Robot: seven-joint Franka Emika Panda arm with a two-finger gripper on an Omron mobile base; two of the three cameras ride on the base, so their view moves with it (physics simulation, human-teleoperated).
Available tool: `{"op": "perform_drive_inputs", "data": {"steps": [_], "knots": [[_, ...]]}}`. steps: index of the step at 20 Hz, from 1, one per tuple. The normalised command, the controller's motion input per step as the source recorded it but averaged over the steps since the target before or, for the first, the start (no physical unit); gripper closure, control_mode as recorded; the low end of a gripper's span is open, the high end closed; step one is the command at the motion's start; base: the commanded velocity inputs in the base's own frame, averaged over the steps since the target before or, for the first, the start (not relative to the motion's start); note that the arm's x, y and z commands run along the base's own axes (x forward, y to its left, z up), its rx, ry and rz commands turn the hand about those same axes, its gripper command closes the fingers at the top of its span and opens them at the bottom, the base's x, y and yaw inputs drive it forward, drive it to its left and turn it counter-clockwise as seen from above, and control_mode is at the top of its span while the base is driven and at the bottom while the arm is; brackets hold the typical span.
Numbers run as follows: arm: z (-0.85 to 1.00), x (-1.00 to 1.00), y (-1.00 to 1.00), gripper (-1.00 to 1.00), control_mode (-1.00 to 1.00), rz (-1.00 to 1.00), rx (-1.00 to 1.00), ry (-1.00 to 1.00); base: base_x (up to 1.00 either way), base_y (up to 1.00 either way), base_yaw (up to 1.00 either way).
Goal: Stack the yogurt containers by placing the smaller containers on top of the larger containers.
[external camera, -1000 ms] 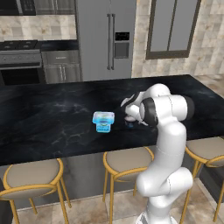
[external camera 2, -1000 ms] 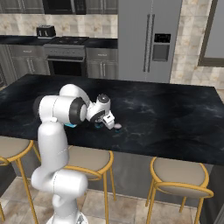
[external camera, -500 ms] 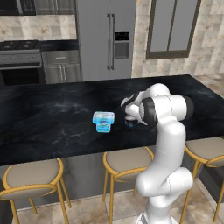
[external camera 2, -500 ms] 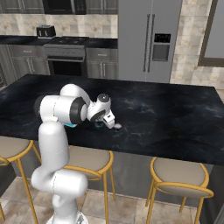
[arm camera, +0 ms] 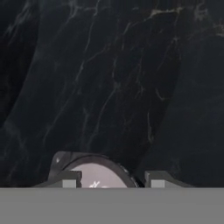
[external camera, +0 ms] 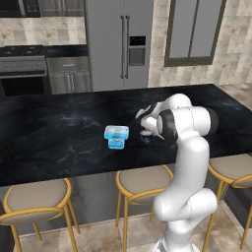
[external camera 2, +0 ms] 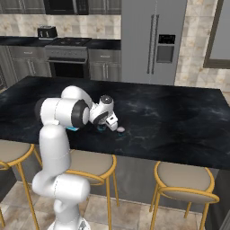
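A white robot arm reaches low over a black marble counter [external camera: 59, 128]. Its gripper [arm camera: 113, 180] sits around a small round cup [arm camera: 98, 175] — one finger on each side; whether they clamp it is unclear. A second cup [external camera 2: 121, 129] lies just beside. The blue tub [external camera: 116, 135] stands nearby.

The arm bends low over the counter, claw [arm camera: 107, 180] pointing down (fingers [arm camera: 65, 179] straddling a cup).

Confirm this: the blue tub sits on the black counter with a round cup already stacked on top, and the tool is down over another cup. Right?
Not quite. The left base view shows the blue tub with nothing on top. The rest holds: it sits on the black counter, and the tool is down over a round cup.
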Motion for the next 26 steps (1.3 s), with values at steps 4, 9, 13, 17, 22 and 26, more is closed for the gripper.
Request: {"op": "perform_drive_inputs", "data": {"steps": [4,9,13,17,22,26], "knots": [[0.06,0.0,0.0,1.0,-1.0,0.0,0.0,0.0,0.0,0.0,0.0],[0.3,0.0,0.0,1.0,-1.0,0.0,0.0,-0.03,0.0,0.0,0.0],[0.5,0.0,0.0,1.0,-1.0,0.0,0.01,-0.05,0.0,0.0,0.0],[0.57,-0.01,0.0,1.0,-1.0,0.0,0.02,-0.05,0.0,0.0,0.0],[0.59,-0.05,0.0,1.0,-1.0,0.0,0.05,-0.06,0.0,0.0,0.0],[0.57,-0.11,0.0,1.0,-1.0,0.01,0.06,-0.05,0.0,0.0,0.0]]}}
